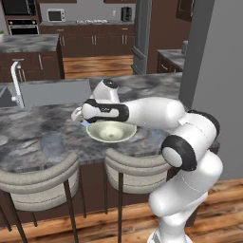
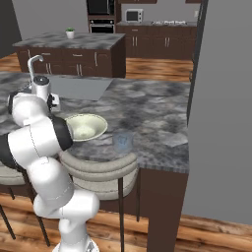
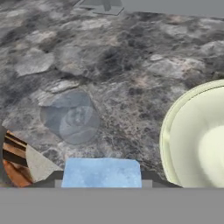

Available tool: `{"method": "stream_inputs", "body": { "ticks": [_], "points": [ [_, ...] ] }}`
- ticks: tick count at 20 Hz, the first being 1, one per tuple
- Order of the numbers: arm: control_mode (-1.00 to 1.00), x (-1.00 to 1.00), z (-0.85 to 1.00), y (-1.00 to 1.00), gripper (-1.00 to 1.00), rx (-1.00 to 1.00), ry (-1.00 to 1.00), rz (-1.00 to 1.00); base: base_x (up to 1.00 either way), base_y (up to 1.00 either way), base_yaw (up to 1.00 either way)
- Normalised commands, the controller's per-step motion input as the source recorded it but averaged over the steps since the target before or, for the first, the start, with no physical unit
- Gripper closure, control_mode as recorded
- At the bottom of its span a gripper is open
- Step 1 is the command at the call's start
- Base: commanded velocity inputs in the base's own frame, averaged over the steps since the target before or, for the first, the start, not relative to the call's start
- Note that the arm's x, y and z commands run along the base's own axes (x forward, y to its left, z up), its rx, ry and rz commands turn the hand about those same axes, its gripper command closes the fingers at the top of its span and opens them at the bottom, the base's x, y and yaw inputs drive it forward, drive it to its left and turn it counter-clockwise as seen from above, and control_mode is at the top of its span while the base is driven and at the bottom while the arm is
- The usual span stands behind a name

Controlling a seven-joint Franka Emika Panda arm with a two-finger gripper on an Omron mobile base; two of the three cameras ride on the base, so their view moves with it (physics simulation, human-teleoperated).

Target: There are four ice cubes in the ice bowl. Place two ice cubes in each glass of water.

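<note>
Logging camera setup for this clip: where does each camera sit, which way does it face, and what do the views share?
Left base view: behind the arm's left, looking forward and down at the counter; arm rises lower right.
Right base view: behind its right; arm lower left.
Hand view: looks along the gripper, shut on an ice cube.
All three share the ice bowl and a glass.

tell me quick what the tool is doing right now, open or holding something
tool: closed on an ice cube, held above the counter between a glass of water and the ice bowl.
</note>
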Motion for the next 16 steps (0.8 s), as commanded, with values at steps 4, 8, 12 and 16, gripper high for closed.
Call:
{"method": "stream_inputs", "body": {
  "ticks": [4,8,12,16],
  "points": [
    [-1.00,-0.42,-0.10,0.00,1.00,0.01,-0.04,0.00,0.00,0.00,0.00],
    [-1.00,-0.21,0.00,0.64,1.00,0.04,-0.18,0.00,0.00,0.00,0.00],
    [-1.00,0.00,0.00,0.98,1.00,-0.04,-0.21,0.00,0.00,0.00,0.00],
    [-1.00,0.00,0.08,0.84,1.00,-0.18,-0.13,0.00,0.00,0.00,0.00]
  ]
}}
